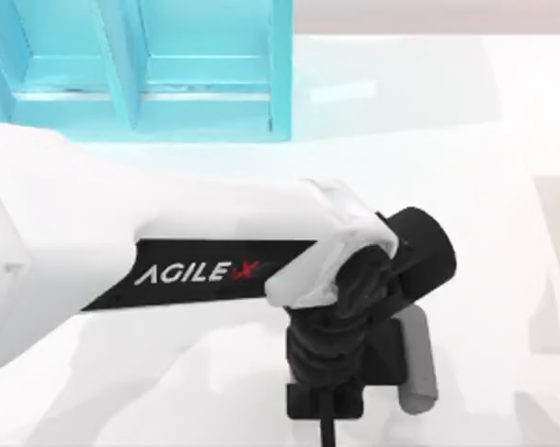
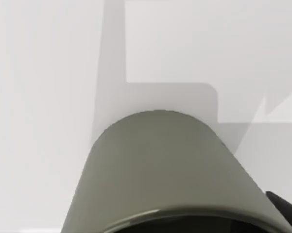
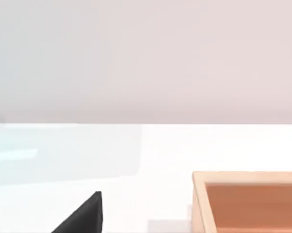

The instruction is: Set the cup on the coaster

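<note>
Top view. My left arm [image 1: 196,270] reaches from the left across the middle of the white bench [image 1: 503,140], its black wrist bent downward near the lower centre. The left pincer [image 1: 328,402] lies under the wrist, and I cannot tell from here whether it is apart or together. A turquoise frame [image 1: 140,65] stands at the far left of the bench.

Left wrist view. The cup [image 2: 165,170], dark grey-olive and straight-sided, sits right up against the lens, its rim nearest the camera and its body pointing away toward the bench. A black fingertip [image 2: 286,206] shows just beside the cup's wall; contact cannot be confirmed. Grey shadow shapes lie on the bench beyond the cup.

Right wrist view. A black fingertip of my right pincer [image 3: 82,216] shows low over the bench, near an orange open box [image 3: 248,204]; this arm looks parked, its jaw state unreadable.

Judgement. The step in hand is the grasp or early carry of the cup by the left arm. The next move calls for locating the coaster, bringing the cup upright above it, and lowering squarely.
</note>
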Action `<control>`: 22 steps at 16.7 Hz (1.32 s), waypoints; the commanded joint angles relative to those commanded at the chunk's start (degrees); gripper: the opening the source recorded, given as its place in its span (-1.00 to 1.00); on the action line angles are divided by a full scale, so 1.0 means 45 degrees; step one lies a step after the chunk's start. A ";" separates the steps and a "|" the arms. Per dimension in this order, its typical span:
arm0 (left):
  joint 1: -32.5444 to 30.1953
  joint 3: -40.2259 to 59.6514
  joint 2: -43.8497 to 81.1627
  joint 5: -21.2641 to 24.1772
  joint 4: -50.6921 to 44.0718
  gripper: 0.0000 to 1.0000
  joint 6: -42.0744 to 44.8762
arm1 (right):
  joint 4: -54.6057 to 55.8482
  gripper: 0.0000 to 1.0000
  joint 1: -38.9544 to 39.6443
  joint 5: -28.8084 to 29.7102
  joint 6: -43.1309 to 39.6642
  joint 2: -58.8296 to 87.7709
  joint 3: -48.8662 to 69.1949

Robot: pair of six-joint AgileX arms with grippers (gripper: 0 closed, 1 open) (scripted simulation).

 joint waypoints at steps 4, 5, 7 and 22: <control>0.1330 -0.0051 -0.0416 0.0064 -0.0265 -1.00 -0.0662 | 0.0000 1.00 0.0000 0.0000 0.0000 0.0000 0.0000; 0.1969 -0.0088 -0.0603 0.0099 -0.0390 -1.00 -0.0978 | 0.0000 1.00 0.0000 0.0000 0.0000 0.0000 0.0000; 0.3575 -0.0223 -0.1047 0.0178 -0.0698 -1.00 -0.1736 | 0.0000 1.00 0.0000 0.0000 0.0000 0.0000 0.0000; 1.3610 -0.1310 -0.3945 0.0742 -0.2561 -1.00 -0.6421 | 0.0000 1.00 0.0000 0.0000 0.0000 0.0000 0.0000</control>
